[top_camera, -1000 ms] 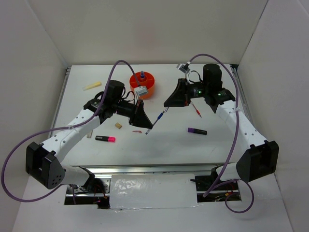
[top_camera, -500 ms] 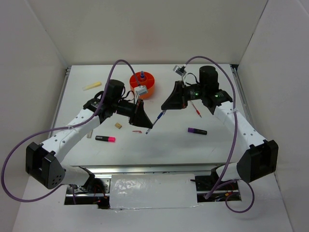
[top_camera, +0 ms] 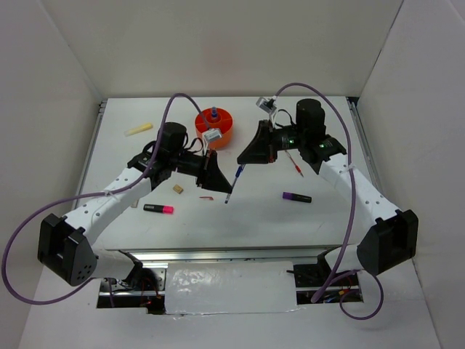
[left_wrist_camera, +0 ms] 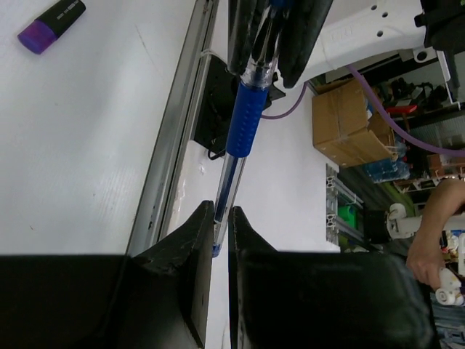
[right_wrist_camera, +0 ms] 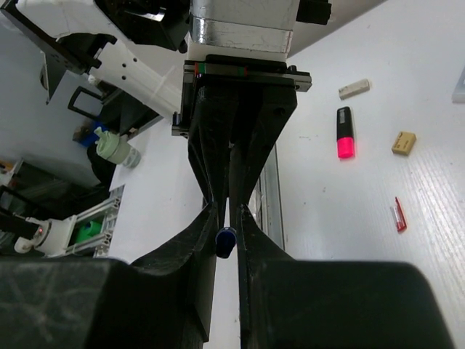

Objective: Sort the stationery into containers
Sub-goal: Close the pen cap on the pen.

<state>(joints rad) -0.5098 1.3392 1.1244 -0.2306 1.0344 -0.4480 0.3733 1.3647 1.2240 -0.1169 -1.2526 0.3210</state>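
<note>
A blue pen [top_camera: 234, 182] hangs above the table between both grippers. My left gripper [left_wrist_camera: 221, 218] is shut on its lower clear end, and my right gripper [right_wrist_camera: 228, 222] is shut on its upper blue end [right_wrist_camera: 226, 242]. The orange pot [top_camera: 218, 131] stands behind them with a blue-capped bottle [top_camera: 215, 114] in it. On the table lie a pink highlighter [top_camera: 158, 209], a purple marker [top_camera: 296, 197], a red pen [top_camera: 296, 166], a tan eraser [top_camera: 176, 189] and a yellow stick [top_camera: 138, 129].
A short red piece [top_camera: 206, 198] lies just left of the pen's lower tip. A small pale eraser [right_wrist_camera: 354, 88] lies near the left arm. White walls close the table on three sides, and a metal rail [left_wrist_camera: 174, 145] runs along its edge.
My right gripper has shifted a little left and towards me, tilting the pen steeper. Both grippers have kept their hold, and the left arm has barely moved.
</note>
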